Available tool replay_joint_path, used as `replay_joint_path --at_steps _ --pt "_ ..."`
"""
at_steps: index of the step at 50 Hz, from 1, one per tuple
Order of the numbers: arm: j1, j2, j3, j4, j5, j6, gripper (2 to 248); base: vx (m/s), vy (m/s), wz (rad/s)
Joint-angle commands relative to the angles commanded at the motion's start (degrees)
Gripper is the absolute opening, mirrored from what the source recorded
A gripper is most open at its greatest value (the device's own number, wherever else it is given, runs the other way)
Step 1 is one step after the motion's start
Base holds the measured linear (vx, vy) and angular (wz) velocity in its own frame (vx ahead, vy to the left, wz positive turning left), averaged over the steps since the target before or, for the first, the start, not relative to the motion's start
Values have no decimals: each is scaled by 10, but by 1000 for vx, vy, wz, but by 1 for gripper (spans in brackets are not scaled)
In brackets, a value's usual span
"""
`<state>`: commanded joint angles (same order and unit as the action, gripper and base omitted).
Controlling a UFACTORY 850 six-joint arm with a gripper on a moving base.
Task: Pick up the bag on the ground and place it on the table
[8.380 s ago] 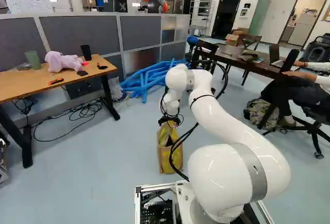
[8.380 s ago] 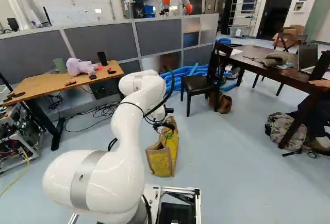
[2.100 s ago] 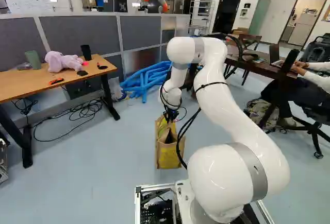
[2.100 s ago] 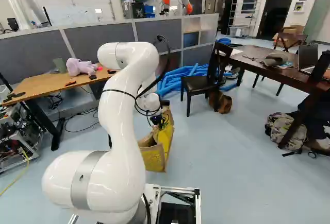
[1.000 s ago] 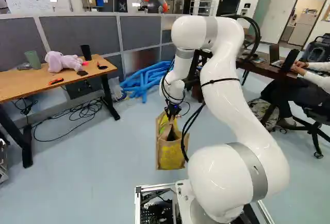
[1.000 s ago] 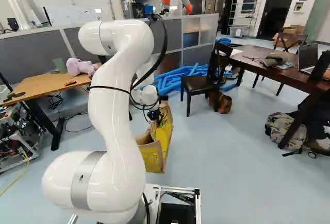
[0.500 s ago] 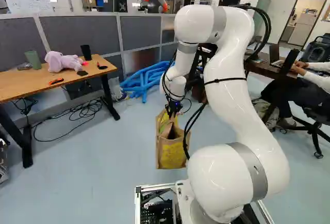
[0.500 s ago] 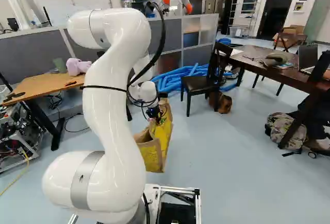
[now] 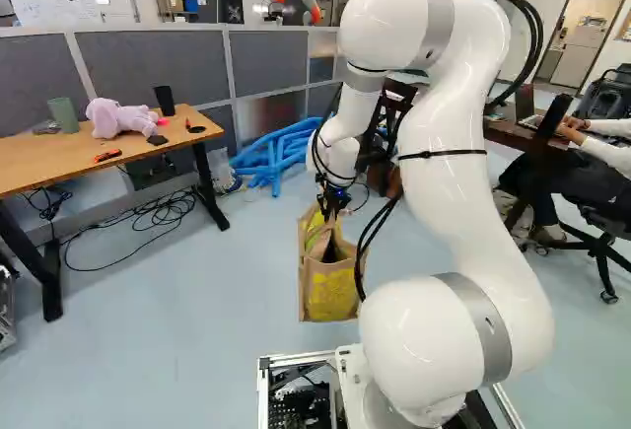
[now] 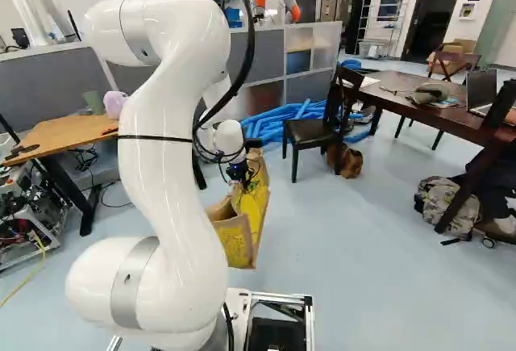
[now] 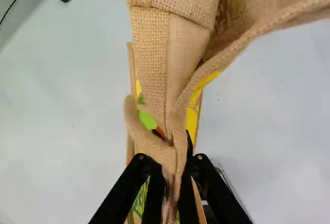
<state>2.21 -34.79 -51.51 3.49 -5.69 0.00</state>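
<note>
Bag point(image 9: 331, 293) is under our gripper point(image 9: 333, 210), ahead of our base, and we see it upright, with the mouth partly open. We cannot tell surely if its bottom touches the floor point(image 9: 197, 350). In the wrist view, our gripper point(image 11: 172, 183) is clenched on the bag: the tan cloth of its upper part passes between the two fingers, and both of them press on it. Ahead of the fingers this cloth becomes wide, and beside it we see yellow and green parts of the bag. Our arm point(image 10: 165, 190) is bent high above the base and comes down to the bag.

At the left of the left base view we have the light table point(image 9: 49, 165), with a pink toy point(image 9: 120, 118), a green cup point(image 9: 62, 113) and a black cup point(image 9: 165, 101) on it. At the right of the right base view is the dark table point(image 10: 451, 121), with a laptop point(image 10: 482, 89) on it and a chair point(image 10: 310, 131) near.
</note>
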Motion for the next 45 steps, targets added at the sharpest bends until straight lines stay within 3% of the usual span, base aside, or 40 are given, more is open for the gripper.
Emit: replay_joint_path --at_steps 45 --pt "0 107 52 0 -55 0 28 0 0 0"
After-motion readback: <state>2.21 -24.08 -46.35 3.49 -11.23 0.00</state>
